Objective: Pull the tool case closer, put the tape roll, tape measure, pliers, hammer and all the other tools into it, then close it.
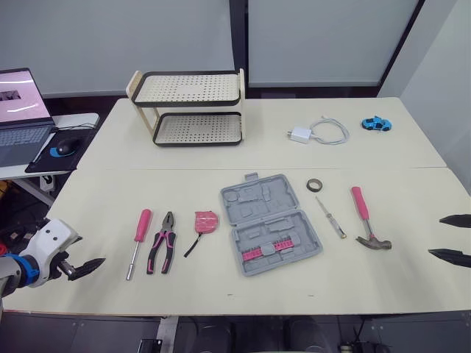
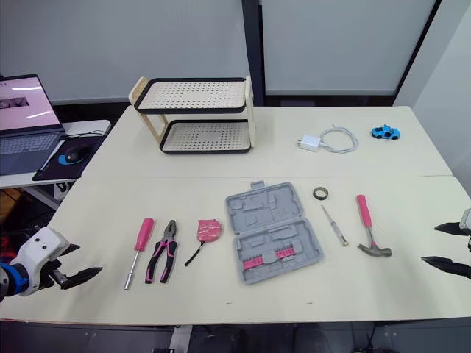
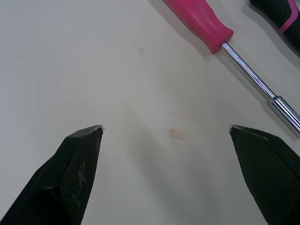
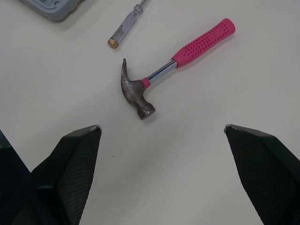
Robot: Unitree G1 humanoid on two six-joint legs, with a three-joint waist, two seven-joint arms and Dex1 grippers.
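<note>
The left gripper [image 1: 87, 266] hangs over the near left corner of the table [image 1: 221, 158], fingers spread wide and holding nothing. Its wrist view gives the closer look: the tips sit above bare tabletop, with the pink screwdriver [image 3: 206, 26] lying just past them, handle and steel shaft both plain to see. The head views show what lies further to this gripper's right: the pliers [image 1: 163, 251], then the tape measure [image 1: 207, 222]

The right gripper [image 1: 436, 236] hangs at the near right edge, also spread apart and empty. The hammer [image 1: 366, 219] lies near it on its left. The right wrist view shows the hammer's worn head and claw turned towards the fingers and the pink handle pointing away, with the slim screwdriver [image 4: 125, 24] beyond it and a corner of the tool case [image 4: 51, 7] further on

From the head, the tool case lies open and flat midway between the two grippers, well apart from both. The tape roll [image 1: 315, 184] sits beyond its far right corner
</note>
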